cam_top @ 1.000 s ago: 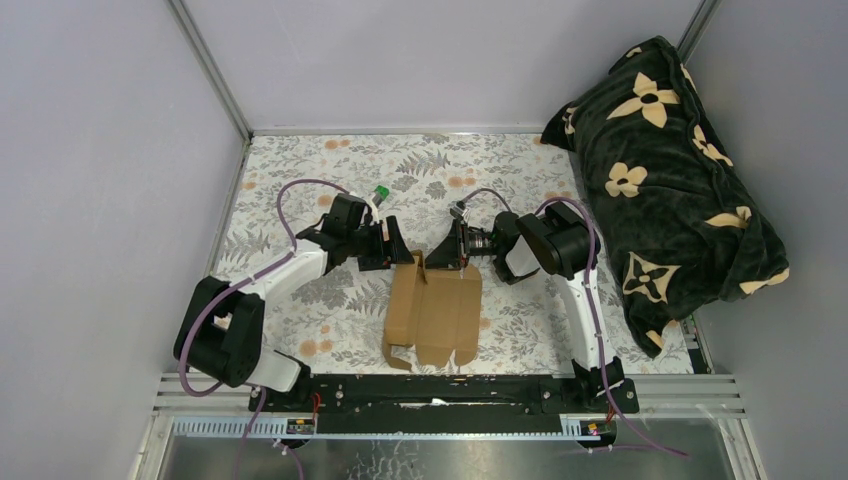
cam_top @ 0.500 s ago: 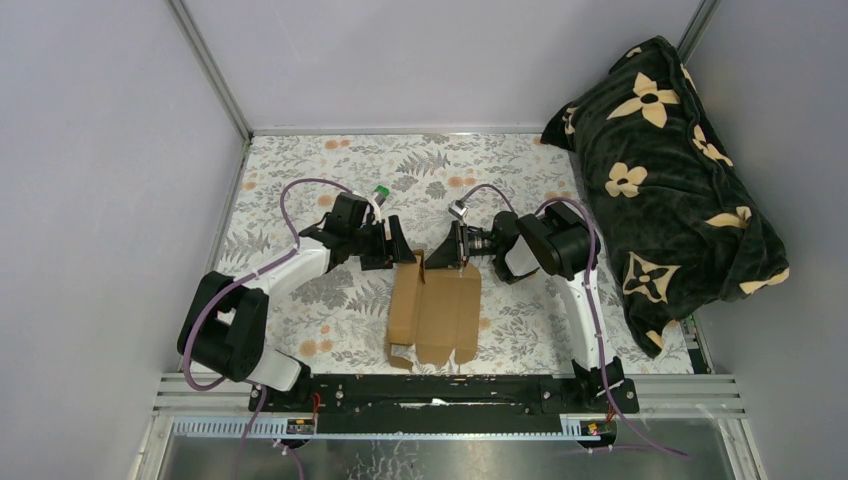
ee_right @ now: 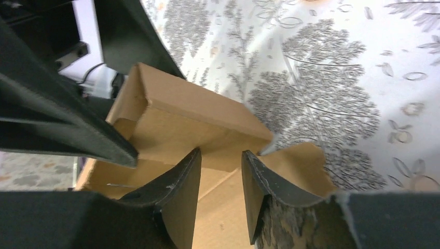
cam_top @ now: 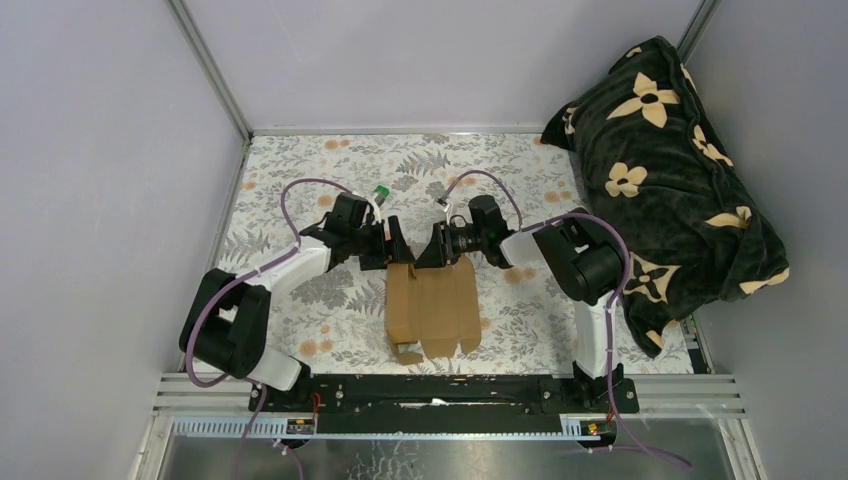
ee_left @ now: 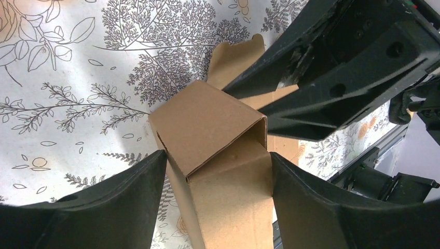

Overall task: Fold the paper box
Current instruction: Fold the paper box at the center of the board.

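Paper box [cam_top: 432, 310] clasped in left hand [ee_left: 217, 154], right hand [ee_right: 220, 155] (parted) alongside

A: Top cam, paper box [cam_top: 432, 310] far edge?
B: Hidden under left tool [cam_top: 393, 248] & right tool [cam_top: 436, 252].
A: Green bit [cam_top: 381, 191]?
B: Too small to ID. Wrist cams: rest of box runs off btm edge.
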Controlling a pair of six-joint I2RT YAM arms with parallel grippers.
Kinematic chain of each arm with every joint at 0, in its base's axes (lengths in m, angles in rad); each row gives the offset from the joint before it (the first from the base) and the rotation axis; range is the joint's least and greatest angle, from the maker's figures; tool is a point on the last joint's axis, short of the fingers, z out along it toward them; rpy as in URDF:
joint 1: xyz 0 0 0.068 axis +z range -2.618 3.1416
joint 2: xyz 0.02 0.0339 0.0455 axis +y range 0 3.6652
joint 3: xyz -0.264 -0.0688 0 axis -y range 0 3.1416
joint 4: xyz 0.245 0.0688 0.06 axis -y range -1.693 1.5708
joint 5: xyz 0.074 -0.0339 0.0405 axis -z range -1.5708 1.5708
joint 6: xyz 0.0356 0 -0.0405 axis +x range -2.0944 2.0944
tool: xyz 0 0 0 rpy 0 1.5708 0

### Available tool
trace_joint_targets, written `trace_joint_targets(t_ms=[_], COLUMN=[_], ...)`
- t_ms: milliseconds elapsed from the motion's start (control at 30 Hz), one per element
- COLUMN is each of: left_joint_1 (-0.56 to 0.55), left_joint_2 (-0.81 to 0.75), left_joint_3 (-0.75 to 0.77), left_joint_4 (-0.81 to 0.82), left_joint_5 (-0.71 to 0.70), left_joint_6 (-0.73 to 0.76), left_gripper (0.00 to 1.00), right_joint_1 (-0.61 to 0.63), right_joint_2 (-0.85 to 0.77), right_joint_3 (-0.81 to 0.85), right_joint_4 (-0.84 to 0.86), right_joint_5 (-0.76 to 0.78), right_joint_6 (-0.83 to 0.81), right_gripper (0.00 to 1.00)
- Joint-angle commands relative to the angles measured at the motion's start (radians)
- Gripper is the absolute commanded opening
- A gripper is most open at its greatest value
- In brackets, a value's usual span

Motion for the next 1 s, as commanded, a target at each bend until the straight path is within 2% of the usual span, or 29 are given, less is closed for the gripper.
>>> trace_joint_targets(t_ms=[0, 267, 967], left_joint_1=[0.001, 0.000, 0.001], left_joint_2=[0.014, 0.031, 0.074], left_joint_3=[0.026, 0.026, 0.043], left_joint_4=[0.026, 0.033, 0.027], left_joint_5=[0.008, 0.011, 0.016], left_joint_6=[0.019, 0.023, 0.043], left_gripper=[0.77, 0.77, 0.77], right_joint_1=[0.011, 0.025, 0.051], right_joint_2=[-0.059, -0.066, -0.088], right_joint_3=[0.006, 0.004, 0.004], right_joint_4=[-0.119, -0.120, 0.024], right_joint_5=[0.137, 0.189, 0.111], right_joint_6=[-0.158, -0.209, -0.257], right_gripper=[0.42, 0.44, 0.55])
